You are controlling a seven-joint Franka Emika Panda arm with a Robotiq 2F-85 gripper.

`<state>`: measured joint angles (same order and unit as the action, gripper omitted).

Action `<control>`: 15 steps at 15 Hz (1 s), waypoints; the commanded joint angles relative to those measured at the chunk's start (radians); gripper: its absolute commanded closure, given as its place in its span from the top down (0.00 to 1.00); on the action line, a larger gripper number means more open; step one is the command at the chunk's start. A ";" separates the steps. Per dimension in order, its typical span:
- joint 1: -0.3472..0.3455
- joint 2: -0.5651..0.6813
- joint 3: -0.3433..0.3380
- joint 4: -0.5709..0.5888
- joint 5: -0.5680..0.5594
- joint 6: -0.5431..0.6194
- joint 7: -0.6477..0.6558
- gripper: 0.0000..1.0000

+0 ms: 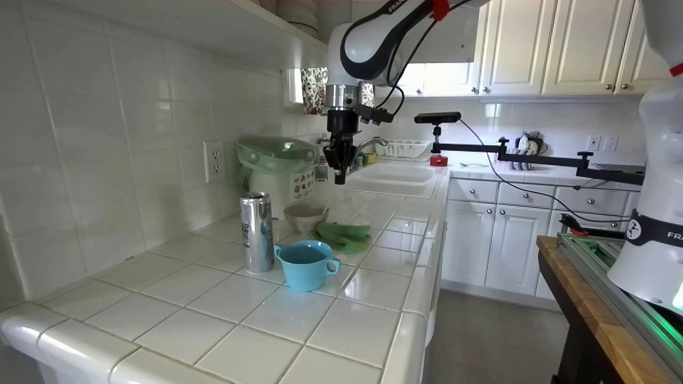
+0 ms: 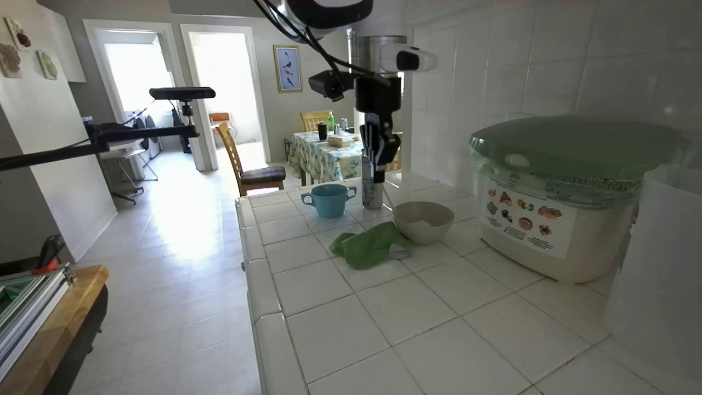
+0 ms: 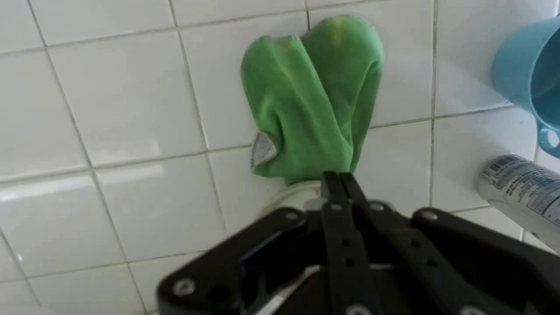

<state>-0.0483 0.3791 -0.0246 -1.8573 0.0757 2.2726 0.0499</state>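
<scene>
With my gripper [image 3: 338, 174] pinched together on nothing, I'd lower it only clear of the bowl [image 2: 425, 233], the green cloth [image 3: 313, 113] lying at the wrist view's twelve o'clock.

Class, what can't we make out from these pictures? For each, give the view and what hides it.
Most of the bowl: wrist view, hidden behind the shut gripper.
Part of the blue cup: wrist view, cut off by the right edge.
Top of the silver can: wrist view, same edge.
Fine print on the lidded tub: in an exterior view, too small to read.
</scene>
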 commanded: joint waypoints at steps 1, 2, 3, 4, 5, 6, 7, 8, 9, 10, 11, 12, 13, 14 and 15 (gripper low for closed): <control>-0.022 -0.045 -0.014 -0.064 0.027 0.013 0.008 0.01; -0.030 -0.041 -0.020 -0.061 0.030 0.009 0.005 0.01; -0.036 -0.031 -0.025 -0.049 0.030 0.003 0.004 0.01; -0.043 -0.022 -0.028 -0.035 0.033 -0.003 0.000 0.01; -0.048 -0.012 -0.029 -0.021 0.035 -0.010 -0.004 0.01; -0.051 0.000 -0.029 -0.001 0.036 -0.020 -0.005 0.01; -0.053 0.012 -0.028 0.015 0.035 -0.025 -0.007 0.01; -0.052 0.022 -0.026 0.032 0.034 -0.030 -0.008 0.01; -0.049 0.033 -0.024 0.052 0.031 -0.037 -0.010 0.01; -0.046 0.046 -0.021 0.072 0.027 -0.042 -0.010 0.01; -0.044 0.058 -0.016 0.093 0.027 -0.051 -0.012 0.01; -0.040 0.073 -0.011 0.117 0.025 -0.058 -0.013 0.01; -0.036 0.086 -0.006 0.136 0.024 -0.063 -0.015 0.01; -0.032 0.100 0.000 0.154 0.025 -0.069 -0.017 0.01; -0.027 0.111 0.004 0.169 0.024 -0.076 -0.018 0.01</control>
<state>-0.0793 0.4422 -0.0299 -1.7635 0.0887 2.2457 0.0499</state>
